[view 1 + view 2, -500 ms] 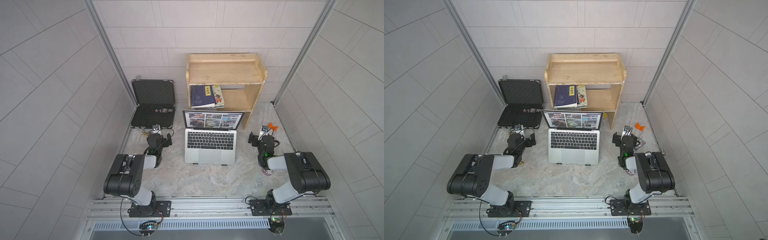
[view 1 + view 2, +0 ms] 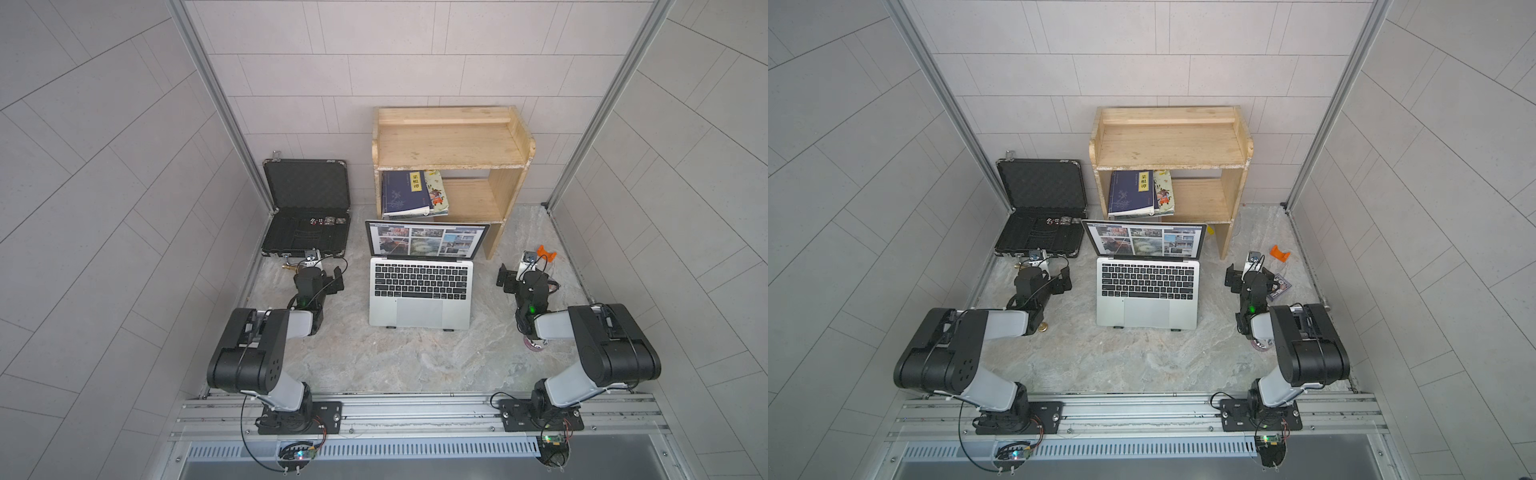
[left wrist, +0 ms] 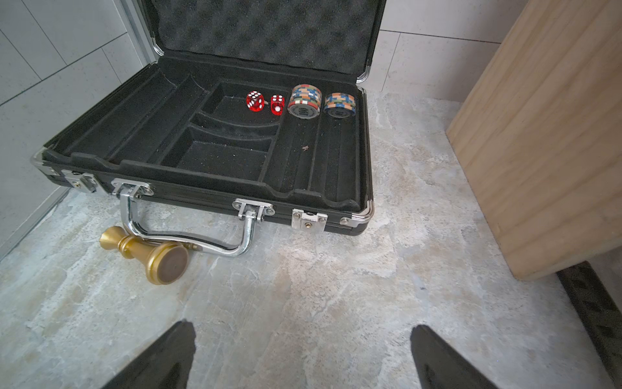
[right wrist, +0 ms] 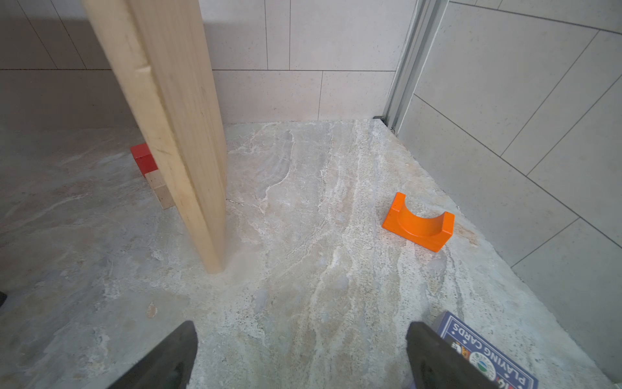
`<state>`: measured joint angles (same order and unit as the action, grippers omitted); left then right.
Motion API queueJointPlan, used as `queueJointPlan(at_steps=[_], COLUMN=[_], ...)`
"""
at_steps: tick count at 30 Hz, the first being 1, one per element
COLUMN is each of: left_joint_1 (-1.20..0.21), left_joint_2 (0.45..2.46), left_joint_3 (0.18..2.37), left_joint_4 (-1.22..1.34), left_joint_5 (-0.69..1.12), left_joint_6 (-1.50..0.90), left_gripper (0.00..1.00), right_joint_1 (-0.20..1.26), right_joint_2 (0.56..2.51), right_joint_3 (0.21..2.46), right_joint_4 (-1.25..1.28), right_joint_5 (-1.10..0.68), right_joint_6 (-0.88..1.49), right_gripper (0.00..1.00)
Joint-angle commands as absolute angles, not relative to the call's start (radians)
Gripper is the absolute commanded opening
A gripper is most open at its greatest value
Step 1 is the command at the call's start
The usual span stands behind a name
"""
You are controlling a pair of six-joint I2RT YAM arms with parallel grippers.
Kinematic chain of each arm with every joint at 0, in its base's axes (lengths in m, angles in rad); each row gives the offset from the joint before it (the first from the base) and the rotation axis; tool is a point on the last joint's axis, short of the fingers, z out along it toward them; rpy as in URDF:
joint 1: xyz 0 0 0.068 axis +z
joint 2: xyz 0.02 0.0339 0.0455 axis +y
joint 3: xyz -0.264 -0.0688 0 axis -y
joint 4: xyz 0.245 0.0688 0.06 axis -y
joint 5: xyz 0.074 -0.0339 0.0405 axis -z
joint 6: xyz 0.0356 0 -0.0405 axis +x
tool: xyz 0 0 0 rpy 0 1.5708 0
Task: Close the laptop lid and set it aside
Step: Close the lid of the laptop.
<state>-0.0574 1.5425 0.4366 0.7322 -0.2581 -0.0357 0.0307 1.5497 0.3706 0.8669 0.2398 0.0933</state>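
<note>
The silver laptop (image 2: pixel 419 309) (image 2: pixel 1147 309) lies open in the middle of the stone-patterned floor in both top views. The laptop lid (image 2: pixel 427 242) (image 2: pixel 1144 241) stands upright with its lit screen facing the arms. My left gripper (image 2: pixel 318 272) (image 3: pixel 303 336) is open to the left of the keyboard and points at the briefcase, with only bare floor between its fingers. My right gripper (image 2: pixel 524 275) (image 4: pixel 301 333) is open to the right of the laptop, also over bare floor. Neither gripper touches the laptop. The laptop does not show in either wrist view.
An open black briefcase (image 2: pixel 305 249) (image 3: pixel 208 198) holds dice and chip stacks; a gold chess piece (image 3: pixel 144 251) lies by its handle. A wooden shelf (image 2: pixel 449 141) with books (image 2: pixel 409 193) stands behind the laptop. An orange block (image 4: pixel 417 222) and a playing-card box (image 4: pixel 484 350) lie near the right gripper.
</note>
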Motion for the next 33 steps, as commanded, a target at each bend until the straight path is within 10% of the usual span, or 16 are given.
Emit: queueJointPlan(at_steps=[1, 13, 18, 33], left_joint_1=[-0.059, -0.059, -0.071, -0.119], left_joint_2=[1.533, 1.516, 1.397, 1.053], left_joint_3=[0.442, 0.454, 0.699, 0.934], left_joint_4=[0.741, 0.716, 0.171, -0.402], left_joint_5=[-0.258, -0.233, -0.341, -0.224], left_joint_6=[-0.037, -0.025, -0.098, -0.59], left_gripper=[1.0, 1.0, 1.0, 1.0], right_joint_1=[0.032, 0.037, 0.038, 0.047], right_joint_2=[1.534, 1.513, 1.315, 1.104], right_joint_3=[0.384, 0.379, 0.563, 0.961], right_joint_4=[0.86, 0.888, 0.33, -0.478], right_joint_5=[0.235, 0.27, 0.398, 0.232], right_joint_6=[0.092, 0.09, 0.203, 0.528], right_gripper=[1.0, 1.0, 1.0, 0.91])
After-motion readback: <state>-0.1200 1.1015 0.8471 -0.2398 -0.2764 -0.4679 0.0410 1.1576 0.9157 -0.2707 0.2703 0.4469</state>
